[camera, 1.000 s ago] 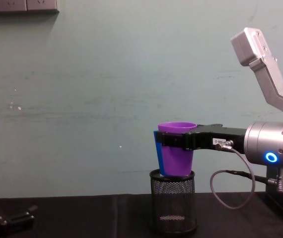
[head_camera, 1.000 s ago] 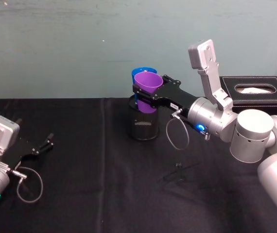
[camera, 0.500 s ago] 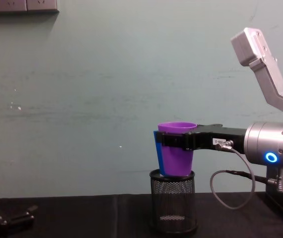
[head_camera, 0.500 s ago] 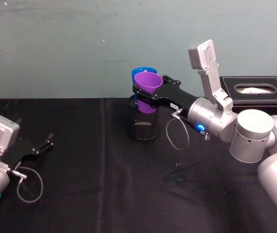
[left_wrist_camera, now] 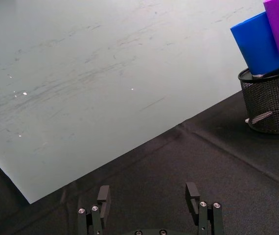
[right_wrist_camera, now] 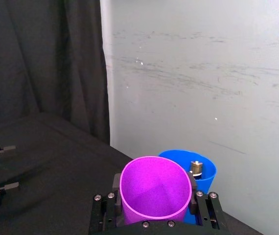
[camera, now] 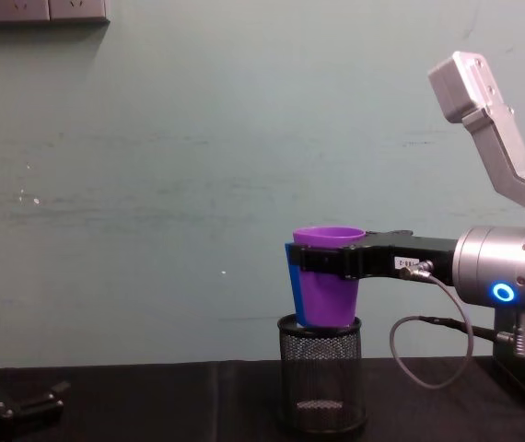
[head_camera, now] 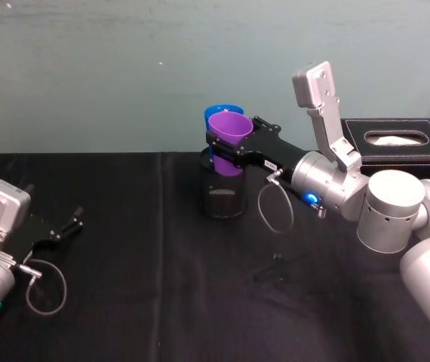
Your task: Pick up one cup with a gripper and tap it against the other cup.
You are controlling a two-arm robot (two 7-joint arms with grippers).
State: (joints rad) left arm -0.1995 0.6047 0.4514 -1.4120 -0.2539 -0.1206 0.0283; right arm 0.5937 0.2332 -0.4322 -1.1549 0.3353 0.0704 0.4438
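Evidently holding still: gripping the purple cup (head_camera: 228,128) between the right gripper's (head_camera: 234,137) clamped fingers, raised just over the black mesh holder (head_camera: 222,197) to meet the blue cup (head_camera: 216,113) standing on top, seemingly touching. With the left gripper (left_wrist_camera: 148,196) parked low over the table (head_camera: 162,286), fingers apart.

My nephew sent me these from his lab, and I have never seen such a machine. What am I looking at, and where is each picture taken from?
It is a robot with two arms, each ending in a gripper. One picture looks down from its head, one looks across from its chest, and two come from cameras on the wrists. A table under black cloth carries a black mesh holder and, at the far right, a black tissue box. The right gripper is shut on a purple cup and holds it over the holder, close beside a blue cup that stands on top of the holder. The left gripper rests open at the table's left side, idle.
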